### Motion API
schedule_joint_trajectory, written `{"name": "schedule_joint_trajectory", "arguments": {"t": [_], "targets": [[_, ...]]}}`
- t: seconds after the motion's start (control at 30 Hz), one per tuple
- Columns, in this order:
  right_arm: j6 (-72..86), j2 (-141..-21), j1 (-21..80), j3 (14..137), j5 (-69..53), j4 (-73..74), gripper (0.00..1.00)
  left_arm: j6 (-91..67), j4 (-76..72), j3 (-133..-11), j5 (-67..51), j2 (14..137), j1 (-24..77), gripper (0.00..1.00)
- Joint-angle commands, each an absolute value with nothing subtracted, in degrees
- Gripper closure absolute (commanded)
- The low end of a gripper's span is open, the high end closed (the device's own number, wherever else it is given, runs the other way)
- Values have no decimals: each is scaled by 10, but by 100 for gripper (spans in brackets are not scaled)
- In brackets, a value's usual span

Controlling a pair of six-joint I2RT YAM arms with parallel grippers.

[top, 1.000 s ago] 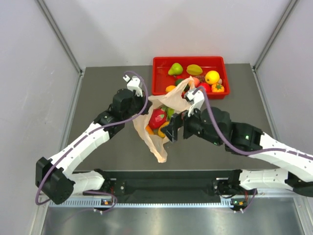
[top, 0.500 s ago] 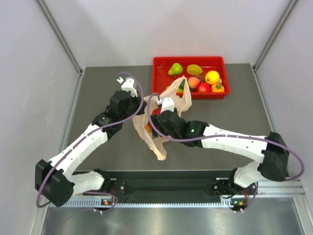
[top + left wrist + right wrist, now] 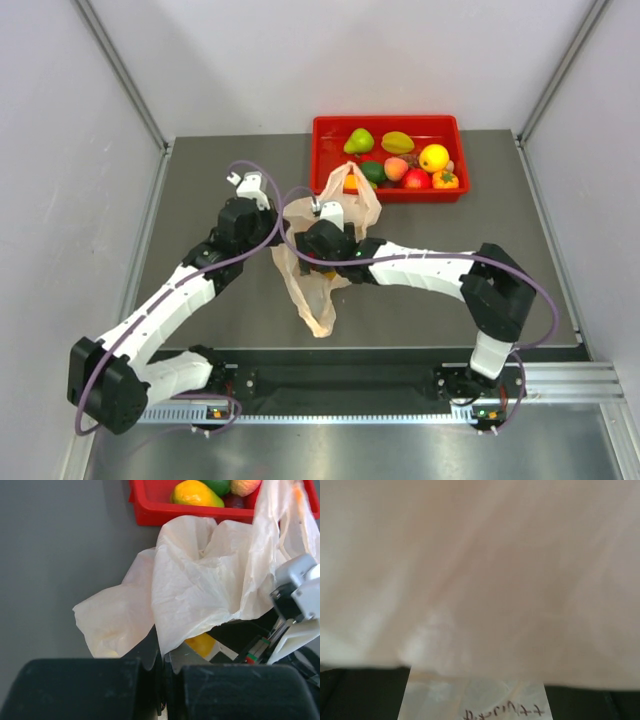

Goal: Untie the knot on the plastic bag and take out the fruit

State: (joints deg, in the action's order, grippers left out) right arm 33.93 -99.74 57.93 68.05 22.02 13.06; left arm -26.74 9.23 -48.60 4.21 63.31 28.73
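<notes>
The plastic bag lies crumpled at the table's middle, its mouth open and one handle loop standing up; no knot shows. My left gripper is shut on the bag's left edge, and the left wrist view shows the plastic pinched between its fingers. My right gripper reaches into the bag's mouth, its fingers open and partly in view. The right wrist view is filled with blurred bag film. A yellow fruit shows inside the bag under the film.
A red tray at the back holds several toy fruits; its near wall and a yellow-green fruit show in the left wrist view. The right arm lies across the table. Grey walls stand on both sides.
My right arm has swung left and pushed its gripper into the bag's mouth. My left gripper has drawn the bag's edge to the left. The red fruit in the bag is now hidden.
</notes>
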Motion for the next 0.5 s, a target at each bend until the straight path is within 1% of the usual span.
{"name": "schedule_joint_trajectory", "arguments": {"t": [0.0,0.17,0.27,0.47], "targets": [[357,-1019,577,749,245,124,0,-268,65,-466,50,614,272,100],[377,-1043,571,780,319,194,0,-267,69,-445,43,592,266,100],[397,-1049,564,784,340,220,0,-273,70,-432,33,580,265,100],[396,-1049,545,744,335,179,0,-296,67,-387,28,555,265,100]]}}
